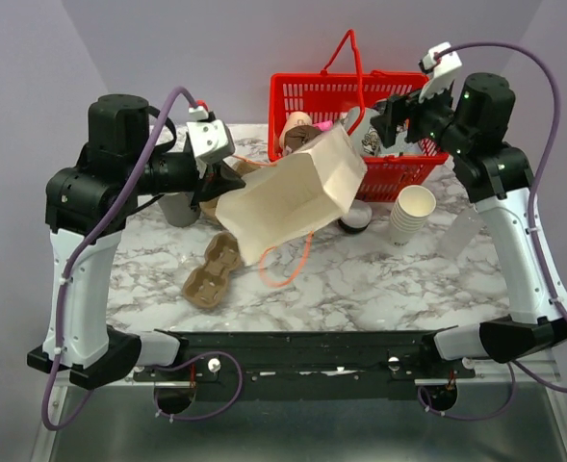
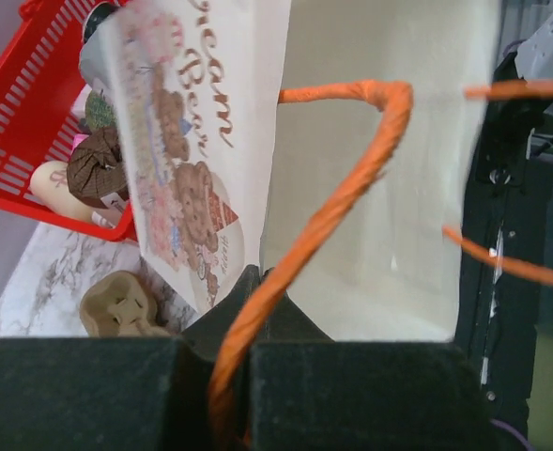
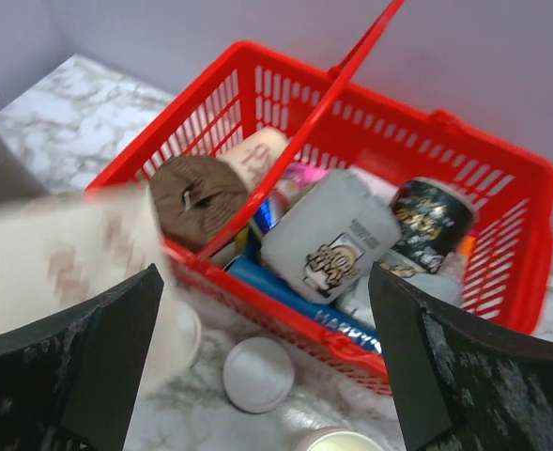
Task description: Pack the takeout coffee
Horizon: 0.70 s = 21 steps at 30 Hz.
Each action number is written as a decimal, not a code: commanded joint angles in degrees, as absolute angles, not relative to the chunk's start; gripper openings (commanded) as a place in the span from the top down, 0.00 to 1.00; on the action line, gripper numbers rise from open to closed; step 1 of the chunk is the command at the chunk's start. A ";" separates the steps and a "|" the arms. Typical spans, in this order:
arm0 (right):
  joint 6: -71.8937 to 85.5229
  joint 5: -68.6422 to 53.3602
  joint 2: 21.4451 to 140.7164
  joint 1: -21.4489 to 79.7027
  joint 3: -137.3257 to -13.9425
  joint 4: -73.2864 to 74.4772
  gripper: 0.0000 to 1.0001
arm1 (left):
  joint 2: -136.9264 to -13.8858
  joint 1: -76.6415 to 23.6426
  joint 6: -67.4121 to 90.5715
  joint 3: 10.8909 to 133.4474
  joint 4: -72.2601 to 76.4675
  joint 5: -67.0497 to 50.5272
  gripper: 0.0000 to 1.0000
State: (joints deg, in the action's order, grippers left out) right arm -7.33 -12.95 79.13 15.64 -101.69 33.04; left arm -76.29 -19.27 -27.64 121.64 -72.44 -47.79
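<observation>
Holding the cream paper bag (image 1: 293, 197) aloft, the left fingers (image 2: 285, 329) pinch its orange cord handle (image 2: 351, 178). The right fingers (image 1: 391, 120) are spread wide and empty above the red plastic basket (image 1: 399, 175). The small white lidded paper cup (image 1: 354, 219) stands toward the bench (image 1: 408, 279) far edge, partly hidden by the bag. Bag presentation appears in hand; next, the right fingers likely grasp an item in the basket.

Bag (image 1: 293, 197) centre — basket (image 1: 312, 89) behind, cup stack (image 1: 413, 214) right, carrier tray (image 1: 214, 272) front-left.
</observation>
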 commanded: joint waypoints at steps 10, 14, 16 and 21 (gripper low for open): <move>-10.02 -25.29 78.40 15.64 -106.96 31.01 0.00 | -71.54 -27.23 -37.88 106.73 -79.90 -47.37 1.00; -13.26 -34.09 78.31 15.64 -105.04 37.34 0.00 | -72.51 -32.60 -39.46 99.16 -76.91 -46.50 1.00; -13.71 -35.33 76.83 15.64 -103.28 39.89 0.00 | -73.56 -34.62 -39.37 95.73 -73.58 -45.79 1.00; -17.66 -40.33 74.10 15.56 -98.71 45.78 0.00 | -77.69 -36.39 -40.78 95.88 -70.58 -44.74 1.00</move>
State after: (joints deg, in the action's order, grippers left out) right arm -14.06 -32.95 76.90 15.57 -101.06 38.30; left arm -75.70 -35.42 -38.13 94.39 -74.46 -45.52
